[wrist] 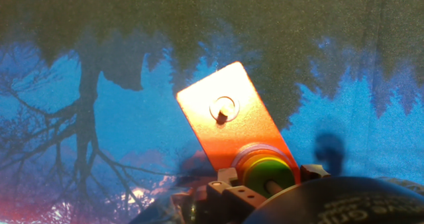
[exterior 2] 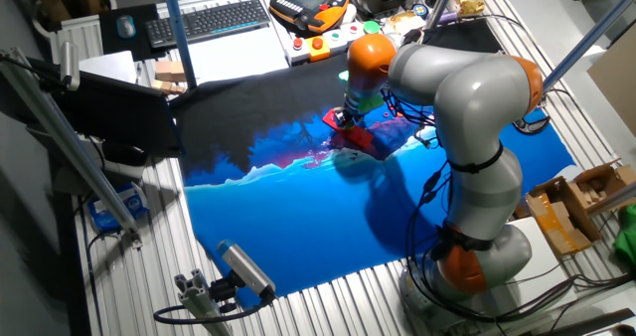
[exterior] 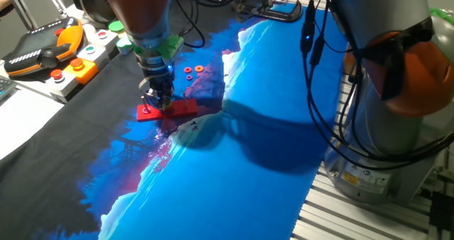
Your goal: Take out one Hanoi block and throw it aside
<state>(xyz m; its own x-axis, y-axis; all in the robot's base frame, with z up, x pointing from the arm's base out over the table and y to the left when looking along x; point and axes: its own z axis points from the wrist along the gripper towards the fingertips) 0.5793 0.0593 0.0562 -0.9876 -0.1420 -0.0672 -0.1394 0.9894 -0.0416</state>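
Observation:
A red Hanoi base plate (wrist: 228, 128) lies on the blue and black cloth, with a small ring on the peg (wrist: 224, 109) at its far end. At its middle a stack of rings sits on a peg, and the green Hanoi block (wrist: 260, 168) is on top, above a yellow ring. My gripper (wrist: 268, 184) is low over this stack. One finger (wrist: 222, 187) shows left of it and one (wrist: 315, 173) right, apart from each other. In one fixed view my gripper (exterior: 157, 101) stands on the base plate (exterior: 183, 108). The other fixed view shows the gripper (exterior 2: 348, 117) there too.
Three small rings (exterior: 193, 72) lie on the cloth just behind the base. An orange teach pendant (exterior: 42, 52) and a button box (exterior: 85, 64) sit at the back left. A keyboard (exterior 2: 209, 18) is beyond the cloth. The arm's base (exterior 2: 477, 261) stands at the cloth's edge.

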